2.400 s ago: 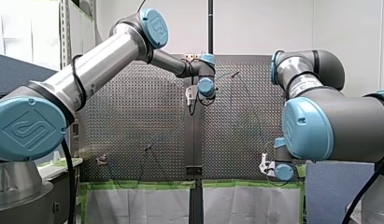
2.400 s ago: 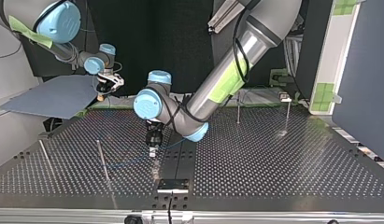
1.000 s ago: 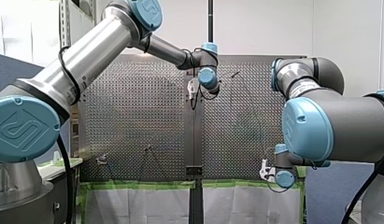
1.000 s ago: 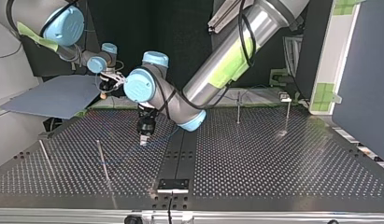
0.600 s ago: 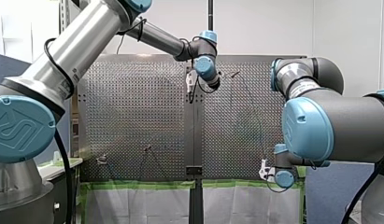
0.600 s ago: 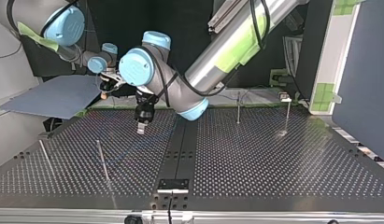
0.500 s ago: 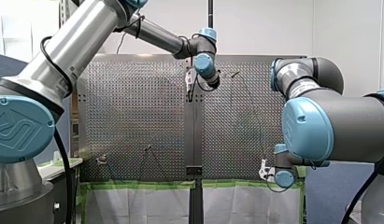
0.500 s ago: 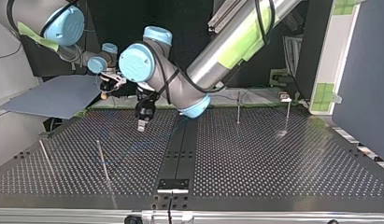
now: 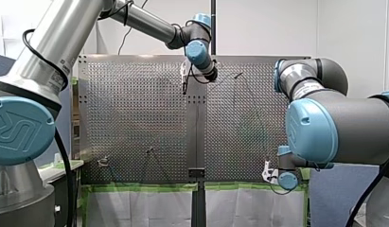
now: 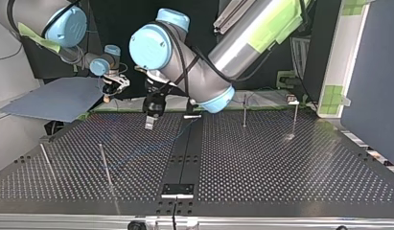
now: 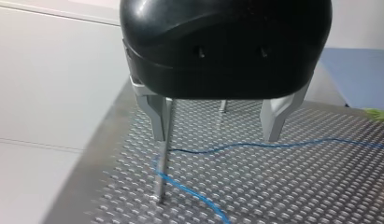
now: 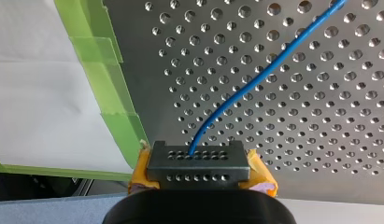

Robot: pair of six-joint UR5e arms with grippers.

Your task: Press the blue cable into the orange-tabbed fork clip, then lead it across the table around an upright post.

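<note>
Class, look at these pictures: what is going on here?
My right gripper is shut on a black block at the table's edge, with the blue cable running out of it. My left gripper hangs open and empty above the table. Below it the cable bends round a post.

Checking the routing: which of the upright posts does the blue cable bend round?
The post second from the top view's left: the blue cable bends round its foot. No blue cable shows at the other three.
</note>
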